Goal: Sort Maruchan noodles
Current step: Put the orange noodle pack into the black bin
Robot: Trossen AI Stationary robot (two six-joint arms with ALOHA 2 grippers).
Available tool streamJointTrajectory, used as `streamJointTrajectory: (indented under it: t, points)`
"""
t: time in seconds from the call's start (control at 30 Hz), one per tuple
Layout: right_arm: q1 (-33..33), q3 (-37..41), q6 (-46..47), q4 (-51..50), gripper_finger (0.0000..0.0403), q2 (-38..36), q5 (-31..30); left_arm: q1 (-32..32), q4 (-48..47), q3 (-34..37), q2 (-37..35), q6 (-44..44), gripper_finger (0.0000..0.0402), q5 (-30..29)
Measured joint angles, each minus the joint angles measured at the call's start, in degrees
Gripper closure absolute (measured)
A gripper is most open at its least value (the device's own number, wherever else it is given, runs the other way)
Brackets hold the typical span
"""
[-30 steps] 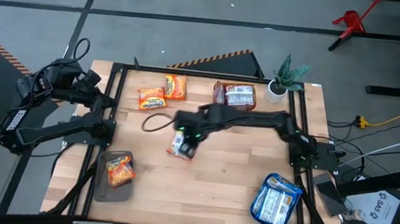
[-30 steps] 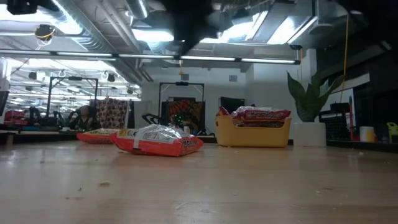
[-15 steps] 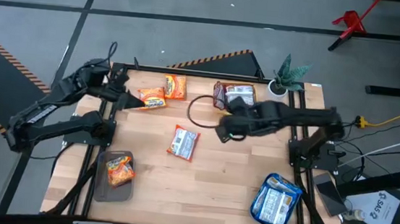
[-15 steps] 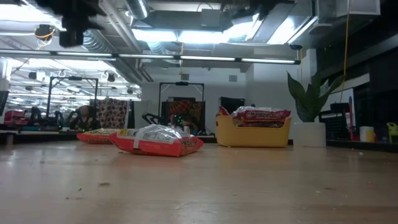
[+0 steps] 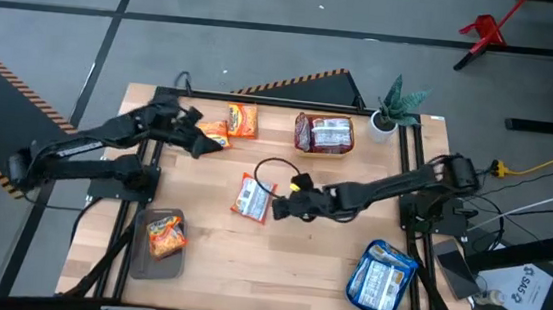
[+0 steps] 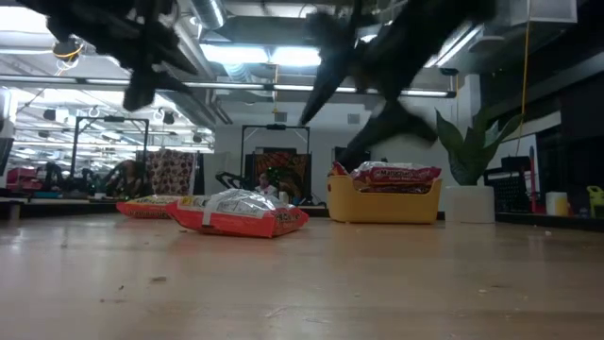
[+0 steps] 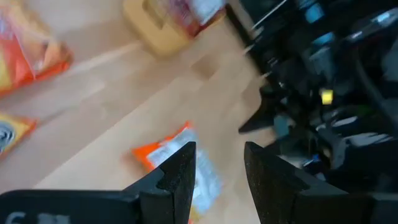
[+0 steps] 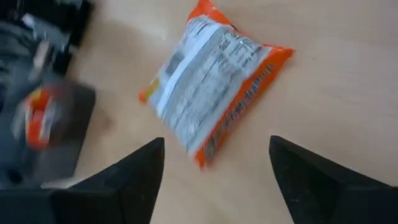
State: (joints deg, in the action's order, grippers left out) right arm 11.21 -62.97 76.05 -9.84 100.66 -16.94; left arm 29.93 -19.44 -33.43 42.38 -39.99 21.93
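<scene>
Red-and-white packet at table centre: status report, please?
Right gripper open, beside the red-and-white packet. Packet flat on table, not held. Left gripper empty, near orange packets. Nothing blocking.

- Overhead feed looks evenly lit to me, soft light, only faint shadows under the arms on the bench (image 5: 328,250).
- Low cam is backlit: bright ceiling strip lights (image 6: 274,55) glare hard, so both arms read as dark smeared silhouettes.
- Left wrist feed is heavily motion-blurred, packets are just orange smudges.
- Right wrist feed is blurry too, though I can half read the orange packet (image 8: 214,87); left edge is mush.
</scene>
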Motion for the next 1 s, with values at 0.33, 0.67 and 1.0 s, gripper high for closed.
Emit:
streamJointTrajectory:
  t: [0.33,0.67,1.0]
  points:
    - [-3.4,2.2,3.1,10.9,0.0117,7.3,2.0,-9.2,0.7,0.1,14.9,1.7,0.0270,-6.4]
    - [-3.4,2.2,3.2,10.4,0.0117,7.4,3.2,-13.9,11.8,0.1,32.0,4.9,0.0271,-8.5]
    - [-3.4,2.2,3.2,11.1,0.0117,7.4,2.5,-18.0,18.1,0.1,40.6,4.5,0.0271,-6.2]
